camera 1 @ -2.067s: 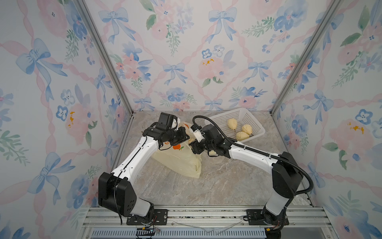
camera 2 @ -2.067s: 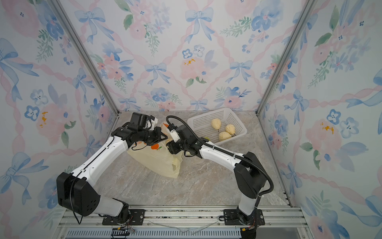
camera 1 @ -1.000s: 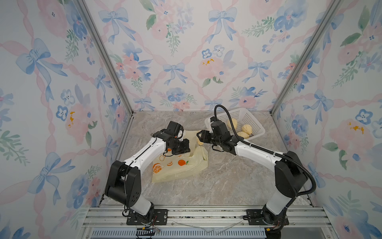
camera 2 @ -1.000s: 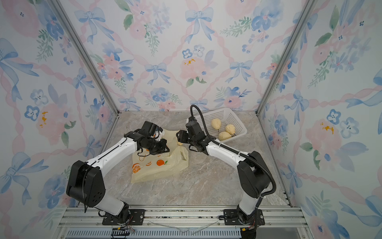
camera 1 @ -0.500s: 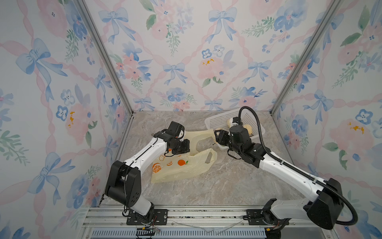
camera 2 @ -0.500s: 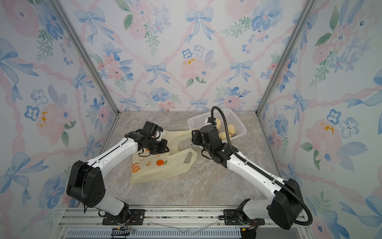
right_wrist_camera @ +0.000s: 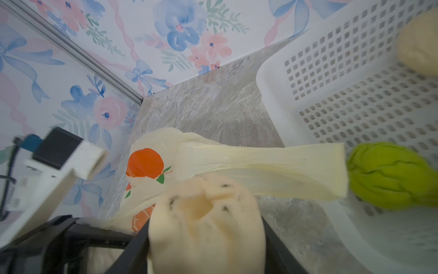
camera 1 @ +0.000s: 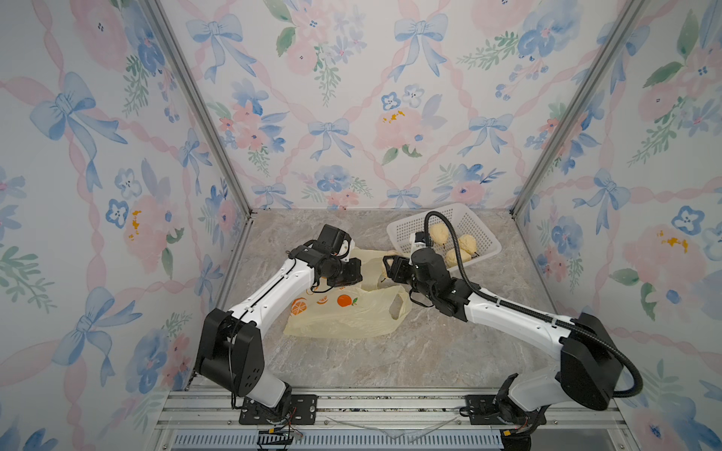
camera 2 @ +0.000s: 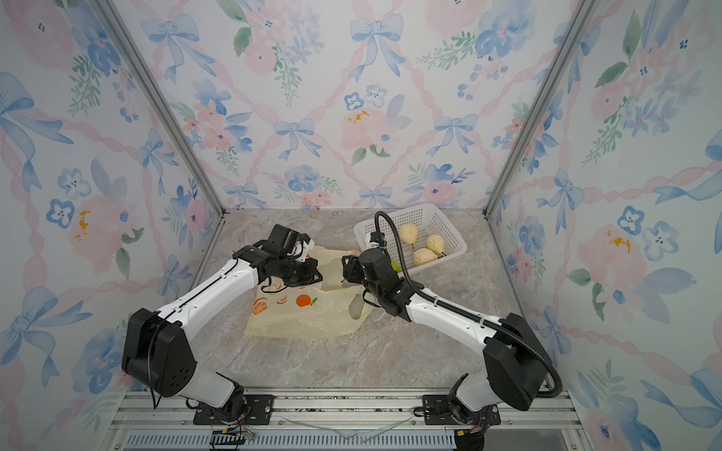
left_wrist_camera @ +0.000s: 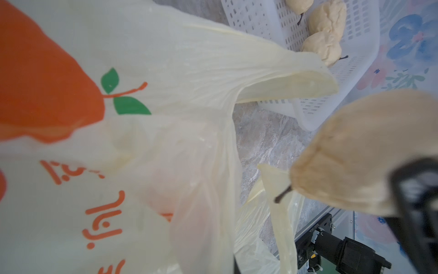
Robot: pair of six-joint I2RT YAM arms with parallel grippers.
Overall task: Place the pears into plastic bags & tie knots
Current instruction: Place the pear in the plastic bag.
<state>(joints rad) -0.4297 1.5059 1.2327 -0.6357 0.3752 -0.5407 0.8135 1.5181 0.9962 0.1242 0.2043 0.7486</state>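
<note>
Pear (right_wrist_camera: 205, 218), lumpy and cream, sits clamped in the right gripper (camera 1: 390, 267); left gripper (camera 1: 351, 275) pinches the thin, crinkled translucent-yellow plastic bag (camera 1: 351, 316) on the marbled worktop (camera 1: 390, 355).

2 top views high in front, looking down over the table (camera 1: 390, 359), 2 close wrist views sharing bag (left_wrist_camera: 189, 59) and basket (left_wrist_camera: 260, 19).

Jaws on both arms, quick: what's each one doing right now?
Left gripper: jaws shut on the plastic bag.
Right gripper: jaws closed on a cream pear.
</note>
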